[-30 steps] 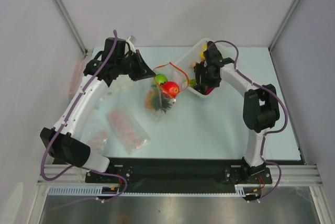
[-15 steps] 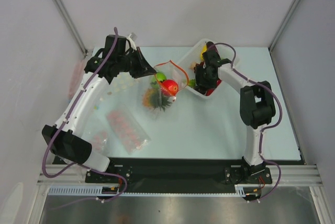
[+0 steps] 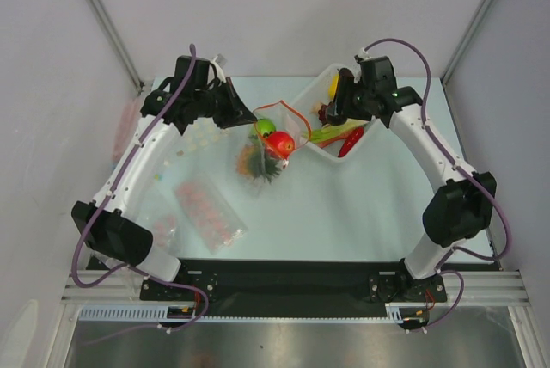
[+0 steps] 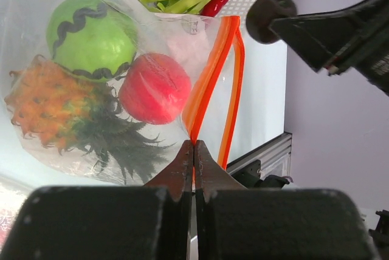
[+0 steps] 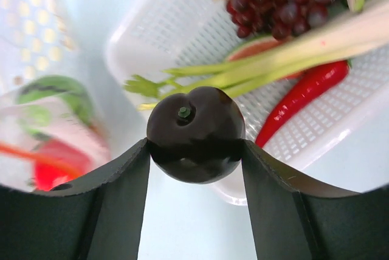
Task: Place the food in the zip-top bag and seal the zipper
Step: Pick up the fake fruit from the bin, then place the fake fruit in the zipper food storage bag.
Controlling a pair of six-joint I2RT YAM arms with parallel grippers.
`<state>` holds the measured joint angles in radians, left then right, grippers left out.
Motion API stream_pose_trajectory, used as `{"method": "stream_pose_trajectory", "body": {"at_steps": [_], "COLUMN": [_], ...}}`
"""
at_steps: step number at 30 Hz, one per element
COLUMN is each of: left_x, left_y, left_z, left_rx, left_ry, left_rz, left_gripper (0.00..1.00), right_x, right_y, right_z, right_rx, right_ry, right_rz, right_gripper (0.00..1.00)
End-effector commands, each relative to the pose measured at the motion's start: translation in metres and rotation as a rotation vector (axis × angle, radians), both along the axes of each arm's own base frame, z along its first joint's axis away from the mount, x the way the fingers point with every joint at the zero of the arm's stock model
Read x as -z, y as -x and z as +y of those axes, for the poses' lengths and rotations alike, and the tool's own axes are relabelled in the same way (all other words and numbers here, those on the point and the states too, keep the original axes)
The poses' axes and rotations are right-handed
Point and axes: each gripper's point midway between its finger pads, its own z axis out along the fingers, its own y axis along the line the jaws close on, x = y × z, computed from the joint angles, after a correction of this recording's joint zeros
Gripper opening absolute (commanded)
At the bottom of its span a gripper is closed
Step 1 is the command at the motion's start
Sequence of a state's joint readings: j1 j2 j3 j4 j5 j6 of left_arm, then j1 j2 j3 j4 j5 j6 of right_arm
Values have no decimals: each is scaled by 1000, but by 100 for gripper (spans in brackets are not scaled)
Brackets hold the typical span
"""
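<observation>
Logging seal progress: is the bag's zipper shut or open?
Open: the zipper shows two orange strips spread apart beyond the left gripper, which pinches it.

Top camera looks down; close wrist cameras share the zip-top bag (image 4: 182, 44).

A: What is the furniture like?
B: One table (image 3: 361, 213) with a smooth, pale mint-green top. A black plate (image 3: 292, 275) runs along its near edge, set in an aluminium rail (image 3: 490, 280).

A: And around it?
B: Plain pale grey panels: a far wall (image 3: 292, 7), a left wall (image 3: 43, 127) and a right wall (image 3: 520, 127). A left post (image 3: 105, 22) and a right post (image 3: 482, 15), both aluminium, rise at the far corners.

A: The light?
B: Soft and even, with faint shadows. Nearest lies a brushed-metal surface (image 3: 284, 342).
</observation>
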<state>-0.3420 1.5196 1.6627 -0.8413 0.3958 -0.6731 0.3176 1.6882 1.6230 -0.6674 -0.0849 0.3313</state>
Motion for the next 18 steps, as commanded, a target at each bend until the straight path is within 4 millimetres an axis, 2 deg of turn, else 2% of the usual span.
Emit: {"method": "stream_pose_trajectory", "body": {"at_steps": [1,5,8,10,13,18], "left_x": [-19,-18,-19,-19,-19,-21], "left_y": [-3,-5,-5,-5,-5,-4], "left_z": [-7,-9,-9,-9,-9,-8], "left_rx": [25,27,28,31,32,35], "left_ry": [21,21,16,17,12,14], "left_rz": [-59,-55,-59,-59,-58,-58], "left_gripper": [0,0,0,0,0,0], "right_x": [-35,-80,-105,-115,-118,-103], "right_y": [3,12,25,36,50,59], "right_z": [13,41,63,84,108,134], "right_rx": [-71,-206,-290,-354,-420,-462], "right_ry": [-76,-212,-277,-303,-329,-344], "right_rz": [-102,-216,-282,-312,-311,-268], "right_gripper": [38,37,32,31,31,30]}}
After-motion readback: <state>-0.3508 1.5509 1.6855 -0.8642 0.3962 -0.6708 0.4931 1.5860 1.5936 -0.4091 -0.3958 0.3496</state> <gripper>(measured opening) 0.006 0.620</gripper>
